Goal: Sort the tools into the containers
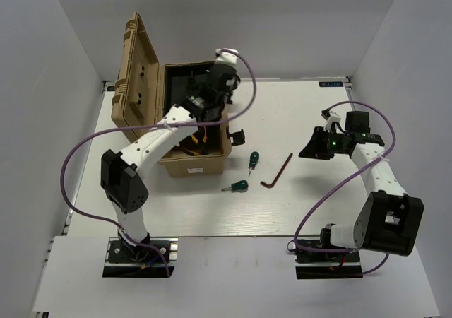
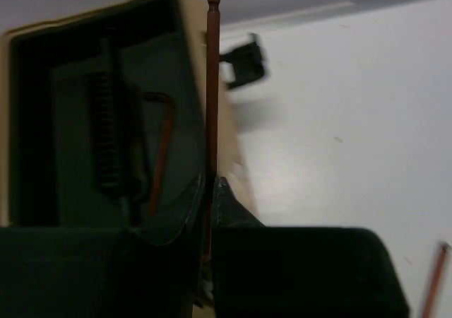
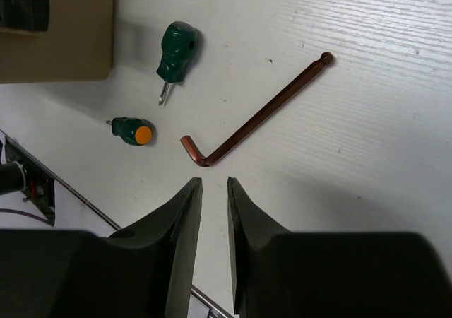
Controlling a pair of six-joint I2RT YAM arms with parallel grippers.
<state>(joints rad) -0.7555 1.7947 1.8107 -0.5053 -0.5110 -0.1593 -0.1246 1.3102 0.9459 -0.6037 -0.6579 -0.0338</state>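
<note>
The left gripper (image 2: pixel 213 184) has its jaws pinching one dark-red hex key (image 2: pixel 212 85) upright at the rim of the open tan case (image 1: pixel 194 166); the right gripper (image 3: pixel 214 187) hovers, jaws slightly spread and empty, near the other hex key (image 3: pixel 261 113), which lies on the white bench (image 3: pixel 367 85) beside two green screwdrivers (image 3: pixel 176 49) (image 3: pixel 133 131).

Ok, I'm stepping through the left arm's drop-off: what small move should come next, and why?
Probably nudge the left pincer slightly inward over the open case, then release. It is shut on a hex key whose shaft lines up with the case wall in the wrist view, so dropping now might catch the rim.
</note>
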